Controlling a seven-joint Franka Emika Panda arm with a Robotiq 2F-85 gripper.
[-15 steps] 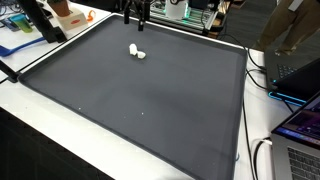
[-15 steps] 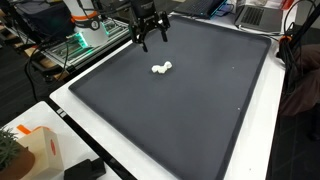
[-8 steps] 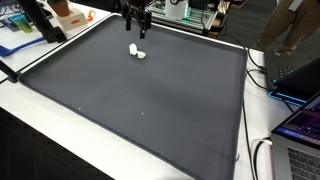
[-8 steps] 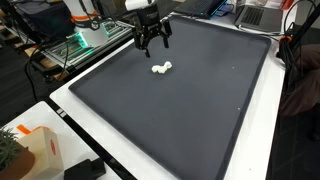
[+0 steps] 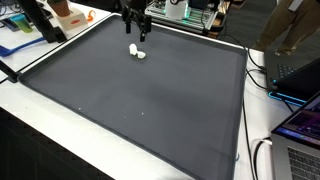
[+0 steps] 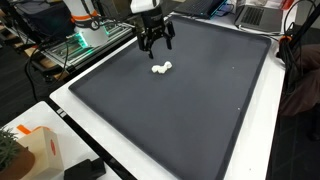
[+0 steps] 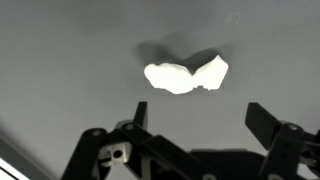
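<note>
This is a robotics lab or research workspace. A white table [image 5: 40, 110] carries 1 big dark mat [image 5: 140, 100], and a robot gripper [image 6: 156, 46] hangs over it. Along 1 side sit 2 open laptops [image 5: 298, 75] with lit screens, and black cables [image 5: 262, 150] trail across the tabletop. Past the far edge stands a rack of electronics [image 6: 82, 42] glowing green, bare hardware of the test-bench kind. A person [image 5: 290, 25] in tan clothing stands close among the gear. An orange and white box [image 6: 35, 148] rests on a side table.
</note>
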